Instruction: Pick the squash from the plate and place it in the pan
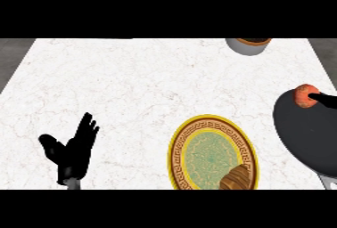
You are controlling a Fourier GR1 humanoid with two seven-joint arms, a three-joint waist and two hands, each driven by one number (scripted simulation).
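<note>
Nearest to us, at the lower edge, we find a round plate [212,153] with a yellow rim, a brown patterned band and a pale green centre. On its near side lies a brown, ridged item [237,178], cut off by the edge, which we cannot identify.

To the right sits a dark, smooth, rounded pan [306,133], with a pale handle stub at its near corner. At the pan's far rim we see the squash [303,95], small, round and orange-red with a mottled skin. Our right hand [326,100] comes in from the right edge, touching the squash; only a dark tip shows, so we cannot tell its fingers' state.

Our left hand [71,149] rests at lower left, released, fingers straight and up, thumb spread.

On the white marbled counter [132,75], at the far edge, stands a grey pot [248,45] with brown contents.
</note>
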